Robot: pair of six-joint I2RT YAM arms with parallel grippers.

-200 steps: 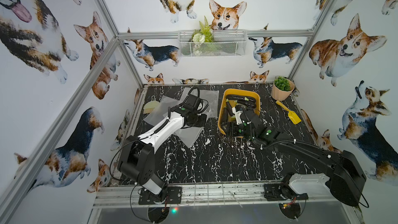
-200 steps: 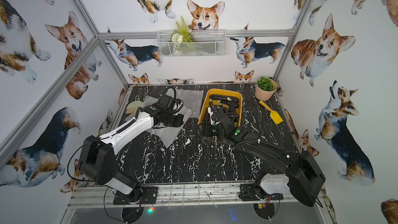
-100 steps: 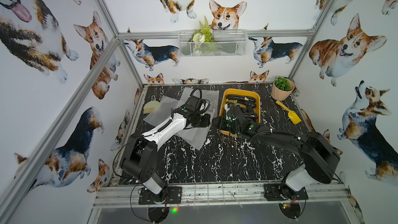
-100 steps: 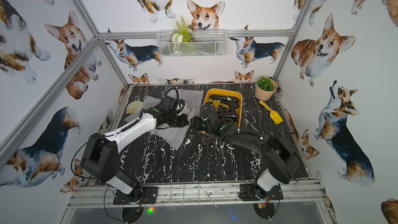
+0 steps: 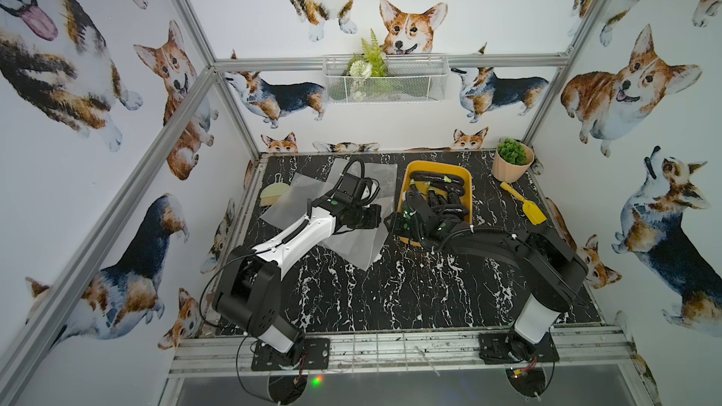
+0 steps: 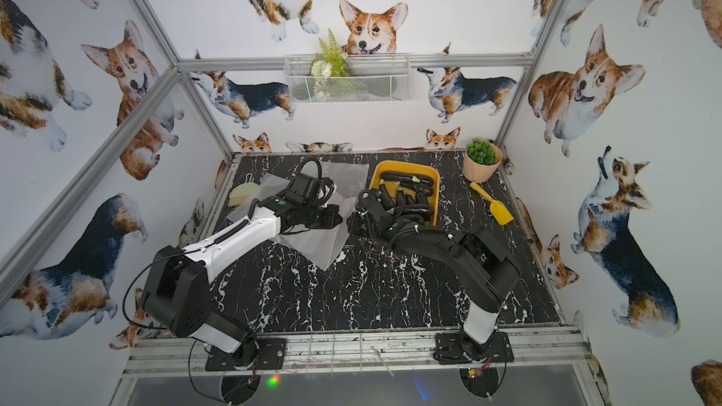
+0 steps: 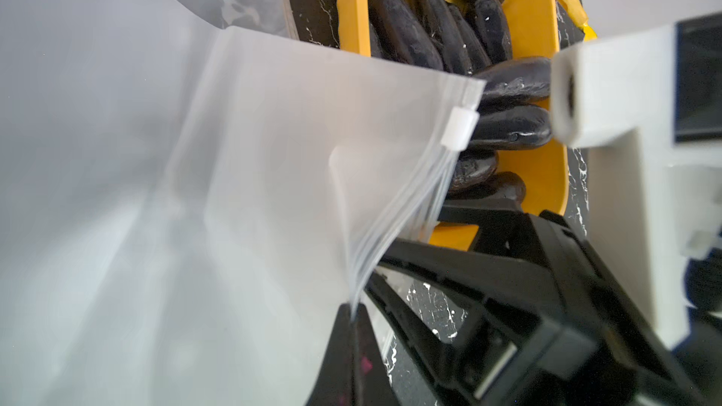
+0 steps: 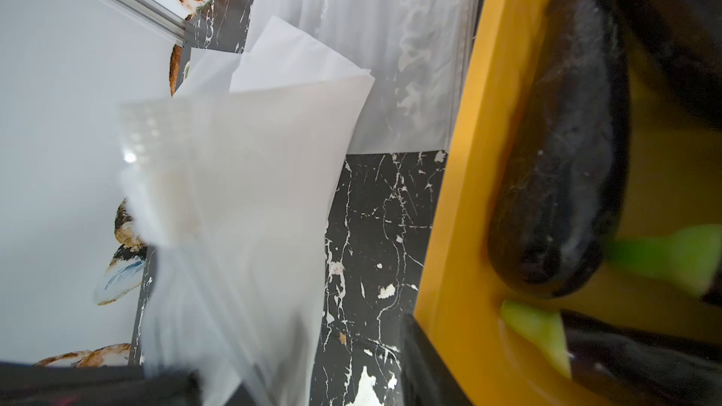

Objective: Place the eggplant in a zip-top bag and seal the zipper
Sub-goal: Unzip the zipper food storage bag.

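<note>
Here the left gripper (image 7: pixel 353 314) pinches the bag (image 7: pixel 273 150) at its zipper edge; the right gripper (image 5: pixel 392 223), its width unclear, is nearer the eggplants (image 8: pixel 558 150); they lie in the tray (image 8: pixel 457 189) just beside it, some lengthwise, some crosswise.

light: bright, even | shadows: soft | wrist views: blurred foreground | edges: warped
</note>
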